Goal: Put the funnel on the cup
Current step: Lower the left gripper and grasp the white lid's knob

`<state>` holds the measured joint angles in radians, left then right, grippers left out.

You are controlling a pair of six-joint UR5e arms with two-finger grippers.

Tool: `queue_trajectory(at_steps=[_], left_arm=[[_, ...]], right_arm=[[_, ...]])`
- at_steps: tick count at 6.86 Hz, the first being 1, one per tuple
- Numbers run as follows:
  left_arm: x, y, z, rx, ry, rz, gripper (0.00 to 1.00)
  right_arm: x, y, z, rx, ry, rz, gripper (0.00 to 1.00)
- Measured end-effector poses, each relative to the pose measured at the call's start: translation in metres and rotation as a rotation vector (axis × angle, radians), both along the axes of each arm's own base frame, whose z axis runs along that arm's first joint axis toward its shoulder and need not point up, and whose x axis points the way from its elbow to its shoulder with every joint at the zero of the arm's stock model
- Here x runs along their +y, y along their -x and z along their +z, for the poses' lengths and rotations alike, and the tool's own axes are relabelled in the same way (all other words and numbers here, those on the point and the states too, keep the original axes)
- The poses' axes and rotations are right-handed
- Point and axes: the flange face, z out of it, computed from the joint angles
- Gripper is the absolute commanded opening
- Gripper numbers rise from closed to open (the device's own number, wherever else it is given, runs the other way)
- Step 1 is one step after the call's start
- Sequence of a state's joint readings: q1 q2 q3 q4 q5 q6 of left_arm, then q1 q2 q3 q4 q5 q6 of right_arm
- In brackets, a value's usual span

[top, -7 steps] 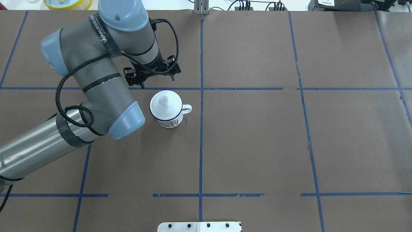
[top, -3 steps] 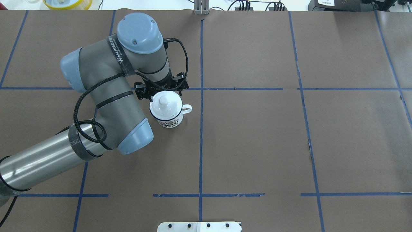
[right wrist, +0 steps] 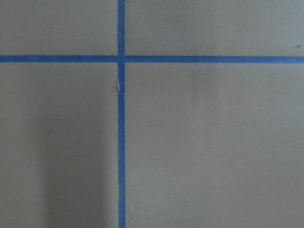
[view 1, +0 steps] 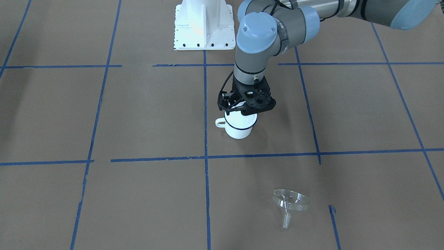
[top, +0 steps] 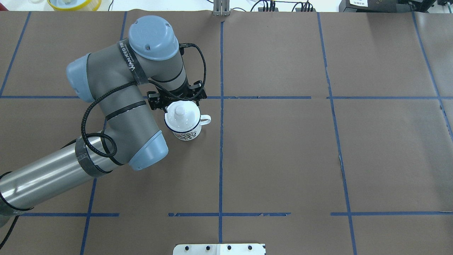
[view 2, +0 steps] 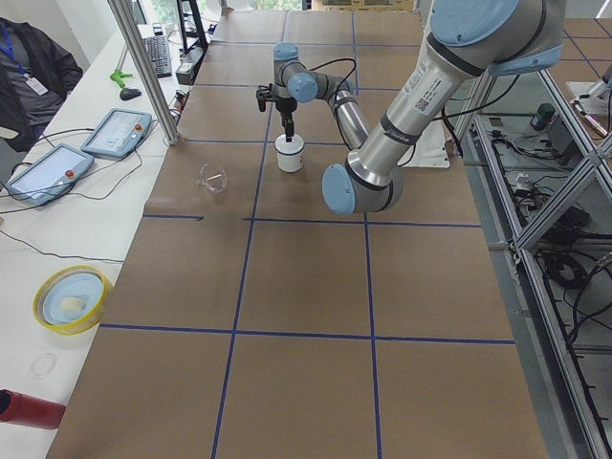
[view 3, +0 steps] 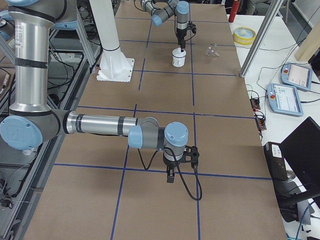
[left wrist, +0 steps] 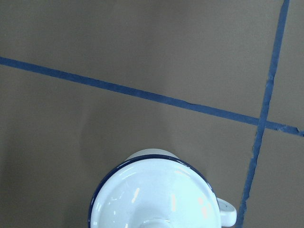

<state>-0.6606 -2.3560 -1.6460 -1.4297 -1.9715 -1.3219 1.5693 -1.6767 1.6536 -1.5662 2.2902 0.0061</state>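
My left pincer (view 1: 241, 111) hangs just above the cup (view 1: 238, 132) at the centre of the front-facing frame, over its white knobbed lid (top: 179, 114); the fingers are apart. The funnel (view 1: 290, 202) lies at that frame's lower right, well apart from the cup. My right pincer (view 3: 171, 176) shows only low in the right side view, and it is open too.

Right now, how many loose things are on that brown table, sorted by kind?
cup: 1, white with a dark blue rim
lid: 1, white, sitting on the cup
funnel: 1, clear, well apart from the cup
Total: 3
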Motion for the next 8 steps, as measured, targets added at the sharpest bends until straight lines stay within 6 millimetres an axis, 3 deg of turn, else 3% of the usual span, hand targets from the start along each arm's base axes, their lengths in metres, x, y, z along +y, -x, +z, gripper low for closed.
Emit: queue_trajectory(at_steps=[4,5,6,8], left_arm=[[0.0029,-0.0037,0.0037,-0.005,0.003,0.007,1.00],[0.0031,-0.0039,0.0062,-0.007,0.004,0.008,0.96],[0.0032,-0.0038,0.0072,-0.008,0.005,0.008,0.86],[0.0033,-0.0038,0.0082,-0.010,0.006,0.008,0.83]], right_arm=[[0.0000,0.0000,0.0000,0.000,0.000,0.000,1.00],[0.0000,0.0000,0.0000,0.000,0.000,0.000,1.00],[0.0000,0.0000,0.0000,0.000,0.000,0.000,1.00],[0.0000,0.0000,0.0000,0.000,0.000,0.000,1.00]])
